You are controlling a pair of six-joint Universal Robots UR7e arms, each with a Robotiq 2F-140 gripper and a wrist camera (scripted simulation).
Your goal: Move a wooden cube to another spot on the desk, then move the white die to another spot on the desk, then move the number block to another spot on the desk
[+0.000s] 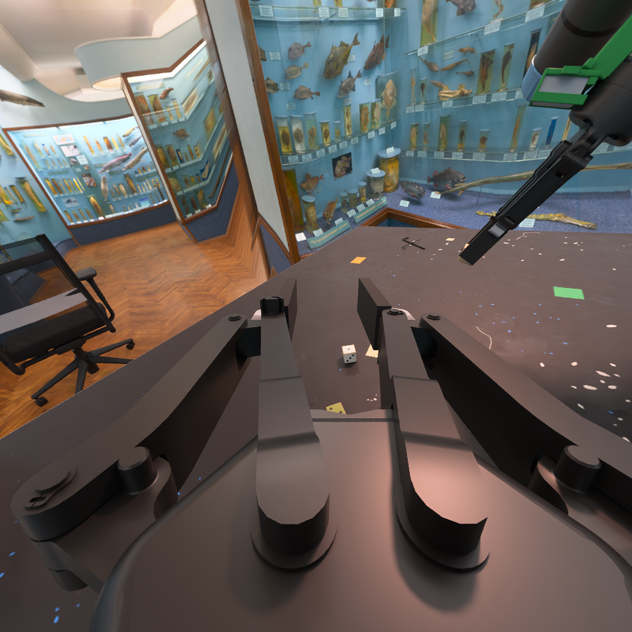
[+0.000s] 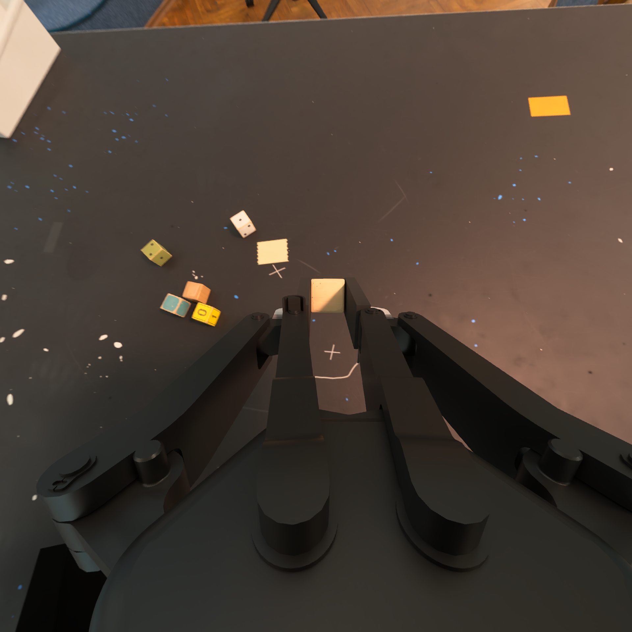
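Observation:
My right gripper (image 2: 327, 295) is shut on a pale wooden cube (image 2: 327, 294) and holds it above the dark desk (image 2: 376, 136). It also shows in the left wrist view (image 1: 468, 255), upper right, with the cube's corner at its tip. The white die (image 2: 242, 224) lies on the desk left of and beyond it, and shows in the left wrist view (image 1: 349, 353). The yellow number block (image 2: 206, 314) sits beside a teal block (image 2: 175, 305) and an orange-brown wooden cube (image 2: 196, 291). My left gripper (image 1: 326, 301) is open and empty above the die.
An olive-green die (image 2: 156, 252) lies at the left; its corner shows in the left wrist view (image 1: 336, 408). Flat patches mark the desk: cream (image 2: 272, 251), orange (image 2: 549, 106), green (image 1: 568, 293). A white box (image 2: 24, 68) stands at the far left. An office chair (image 1: 58, 321) stands beyond the desk edge.

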